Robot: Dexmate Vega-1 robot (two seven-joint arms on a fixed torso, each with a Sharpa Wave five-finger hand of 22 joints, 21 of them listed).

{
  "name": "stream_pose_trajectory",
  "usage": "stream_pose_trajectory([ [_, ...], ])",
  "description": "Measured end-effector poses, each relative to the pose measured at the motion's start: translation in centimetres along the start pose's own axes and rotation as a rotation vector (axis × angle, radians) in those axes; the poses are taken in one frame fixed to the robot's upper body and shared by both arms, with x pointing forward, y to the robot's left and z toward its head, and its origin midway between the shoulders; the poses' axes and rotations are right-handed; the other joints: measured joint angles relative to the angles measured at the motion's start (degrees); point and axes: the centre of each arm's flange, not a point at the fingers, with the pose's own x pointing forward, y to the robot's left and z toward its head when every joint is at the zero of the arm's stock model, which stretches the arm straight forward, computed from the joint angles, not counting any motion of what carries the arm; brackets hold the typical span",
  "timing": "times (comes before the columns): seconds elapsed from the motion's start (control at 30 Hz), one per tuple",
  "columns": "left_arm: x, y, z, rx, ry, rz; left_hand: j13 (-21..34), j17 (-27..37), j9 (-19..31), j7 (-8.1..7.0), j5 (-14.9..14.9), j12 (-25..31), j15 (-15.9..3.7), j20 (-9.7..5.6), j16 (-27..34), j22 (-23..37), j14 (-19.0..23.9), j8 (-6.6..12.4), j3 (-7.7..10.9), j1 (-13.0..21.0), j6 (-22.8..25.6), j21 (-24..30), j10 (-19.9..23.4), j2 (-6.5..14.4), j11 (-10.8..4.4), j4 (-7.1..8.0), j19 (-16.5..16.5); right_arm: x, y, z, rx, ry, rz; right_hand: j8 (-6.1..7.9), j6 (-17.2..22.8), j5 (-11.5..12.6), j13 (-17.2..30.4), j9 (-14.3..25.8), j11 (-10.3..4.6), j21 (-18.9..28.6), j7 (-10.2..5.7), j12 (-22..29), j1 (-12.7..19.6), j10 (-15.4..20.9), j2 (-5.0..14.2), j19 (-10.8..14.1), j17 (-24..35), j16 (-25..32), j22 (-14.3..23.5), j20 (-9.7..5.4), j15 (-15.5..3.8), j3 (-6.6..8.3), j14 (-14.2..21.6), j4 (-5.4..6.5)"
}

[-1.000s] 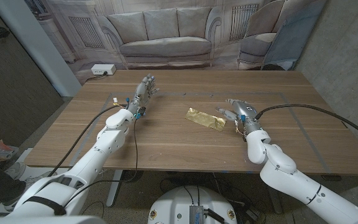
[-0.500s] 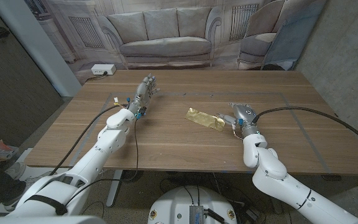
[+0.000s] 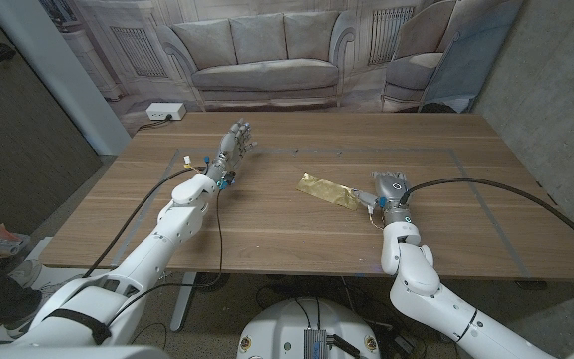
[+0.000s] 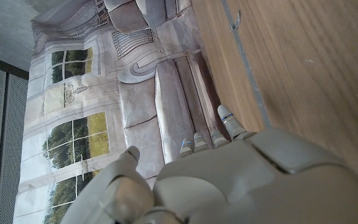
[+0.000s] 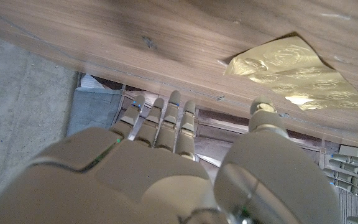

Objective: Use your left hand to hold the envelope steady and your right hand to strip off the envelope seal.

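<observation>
Now right hand nearer envelope.

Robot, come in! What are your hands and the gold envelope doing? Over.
Left hand open, away from envelope. Right hand open, holding nothing, beside its end. Envelope flat on table, untouched. Nothing in the way.

Head camera overlooks table; wrist cameras skim it.
</observation>
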Motion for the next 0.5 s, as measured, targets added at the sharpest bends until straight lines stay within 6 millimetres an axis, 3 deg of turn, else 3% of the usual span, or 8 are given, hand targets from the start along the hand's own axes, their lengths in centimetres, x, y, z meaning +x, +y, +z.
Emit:
stream_pose_trajectory([
  [0.5,0.26,-0.11,-0.22,-0.003,0.007,-0.004,0.0,0.1,0.0,0.0,0.0,-0.4,0.21,-0.01,0.0,0.0,0.2,0.0,0.0,0.0,0.0,0.0,0.0,0.0,-0.01,0.0,0.0,0.06,0.94,0.56,0.013,-0.033,0.041,0.35,0.9,0.7,0.3,0.1,0.01,0.0,0.14,0.0,1.5,-0.6,-0.24,0.9,0.3,0.0,0.0,-0.07,-0.06,-0.07,-0.6,0.41],
])
